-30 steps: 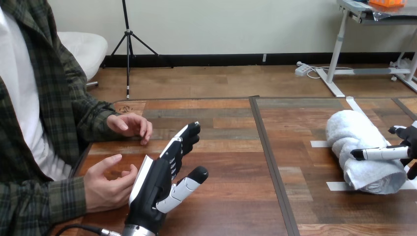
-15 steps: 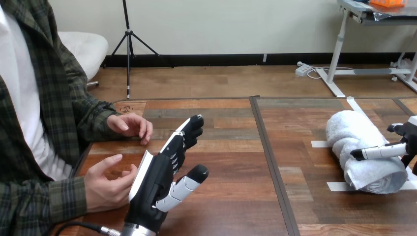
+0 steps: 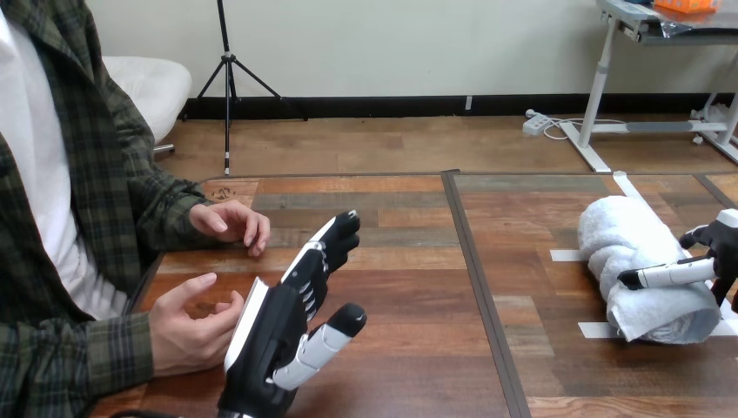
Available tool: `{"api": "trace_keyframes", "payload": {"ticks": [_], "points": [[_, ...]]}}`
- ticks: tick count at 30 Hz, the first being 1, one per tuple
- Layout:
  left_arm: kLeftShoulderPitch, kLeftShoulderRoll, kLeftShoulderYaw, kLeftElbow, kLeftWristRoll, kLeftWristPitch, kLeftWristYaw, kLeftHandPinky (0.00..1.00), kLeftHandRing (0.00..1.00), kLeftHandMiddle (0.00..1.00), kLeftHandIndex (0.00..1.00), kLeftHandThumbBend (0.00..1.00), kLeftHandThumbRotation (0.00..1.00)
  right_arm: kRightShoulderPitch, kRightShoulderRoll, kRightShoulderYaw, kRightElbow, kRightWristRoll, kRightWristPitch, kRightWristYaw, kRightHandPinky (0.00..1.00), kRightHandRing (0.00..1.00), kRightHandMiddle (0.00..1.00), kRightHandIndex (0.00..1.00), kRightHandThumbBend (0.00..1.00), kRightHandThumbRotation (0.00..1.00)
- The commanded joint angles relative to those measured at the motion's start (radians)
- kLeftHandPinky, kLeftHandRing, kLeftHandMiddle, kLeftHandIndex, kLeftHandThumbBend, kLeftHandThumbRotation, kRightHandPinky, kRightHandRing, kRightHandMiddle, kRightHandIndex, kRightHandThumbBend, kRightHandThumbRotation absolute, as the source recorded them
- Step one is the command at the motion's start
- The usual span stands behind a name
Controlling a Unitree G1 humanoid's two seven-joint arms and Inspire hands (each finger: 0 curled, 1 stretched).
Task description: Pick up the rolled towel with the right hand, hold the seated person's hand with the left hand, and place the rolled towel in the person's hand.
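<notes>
Right hand (image 3: pixel 721 244) at three o'clock pinches the towel (image 3: pixel 635 248) on the table (image 3: pixel 409 348); left hand (image 3: pixel 274 335), fingers straight, stands just beside the person's lower hand (image 3: pixel 187 331) at eight o'clock.

White rolled towel (image 3: pixel 631 235), brown wood-grain table (image 3: pixel 409 287), white tape strips (image 3: pixel 596 330)

Wooden table (image 3: pixel 409 287): top of planks in mixed brown, reddish and grey tones, split front to back by a dark narrow seam (image 3: pixel 477 261).

Lying on it, right of the seam:
- a rolled white terry towel (image 3: pixel 635 261), on its side, running from the far side toward the near right;
- strips of white tape (image 3: pixel 564 255) stuck flat to the wood, showing from under the towel's left side and near end.

Left of the seam, at the left edge:
- the person's farther hand (image 3: pixel 231 222), resting palm down on the planks.
</notes>
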Motion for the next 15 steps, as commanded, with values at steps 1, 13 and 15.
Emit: {"api": "trace_keyframes", "payload": {"ticks": [1, 13, 15], "points": [[-0.006, -0.002, -0.006, -0.073, -0.008, 0.009, 0.005, 0.93, 0.91, 0.92, 0.90, 1.00, 0.79, -0.065, 0.019, 0.010, 0.008, 0.000, 0.006, -0.037, 0.52, 0.69, 0.76, 0.84, 1.00, 0.48], [0.010, -0.003, -0.007, -0.097, -0.001, 0.021, 0.015, 0.92, 0.90, 0.92, 0.90, 1.00, 0.79, -0.066, 0.075, -0.016, 0.003, 0.050, 0.086, -0.107, 0.30, 0.41, 0.53, 0.67, 0.96, 0.21], [0.010, -0.003, -0.007, -0.098, 0.002, 0.020, 0.017, 0.92, 0.91, 0.92, 0.90, 1.00, 0.79, -0.065, 0.078, -0.016, 0.001, 0.055, 0.083, -0.109, 0.29, 0.39, 0.52, 0.66, 0.93, 0.15]]}}
